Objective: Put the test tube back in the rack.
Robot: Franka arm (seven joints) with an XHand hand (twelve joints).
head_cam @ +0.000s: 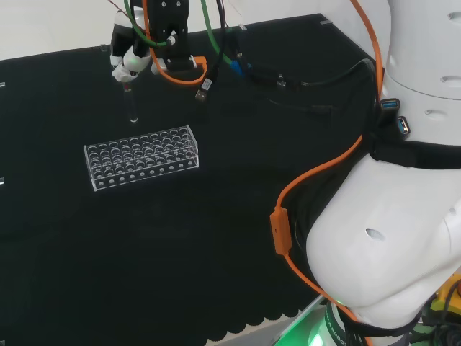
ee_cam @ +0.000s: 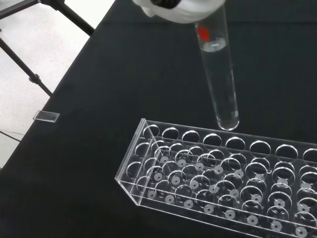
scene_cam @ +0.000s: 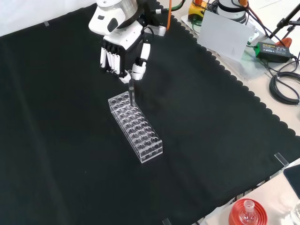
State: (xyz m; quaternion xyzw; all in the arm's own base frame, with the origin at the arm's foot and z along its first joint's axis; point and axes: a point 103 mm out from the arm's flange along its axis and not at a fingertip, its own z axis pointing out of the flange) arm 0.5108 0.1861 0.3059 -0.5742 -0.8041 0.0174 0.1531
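front view: the hand (scene_cam: pixel 123 51) hangs above the far end of the clear rack (scene_cam: pixel 136 127), its fingers (scene_cam: pixel 139 71) and thumb pinched on the top of the test tube (scene_cam: pixel 131 92), which hangs upright with its round bottom just at the rack's far edge. head view: the same tube (head_cam: pixel 130 102) hangs below the hand (head_cam: pixel 135 61), beyond the rack (head_cam: pixel 141 156) on the black tabletop (head_cam: pixel 216 238). wrist view: the tube (ee_cam: pixel 221 84) is clear, with a red mark near its top, and its rounded tip hovers just above the outer row of holes in the rack (ee_cam: pixel 218 173), slightly outside that row and not yet in any hole. the rack's holes look empty. the step in hand appears to be lining the tube up over a hole. the next move calls for a small shift to centre the tip over one opening, keeping the tube upright, then a straight descent before the fingers let go; a tip caught on the rim could tilt the tube or nudge the light rack.
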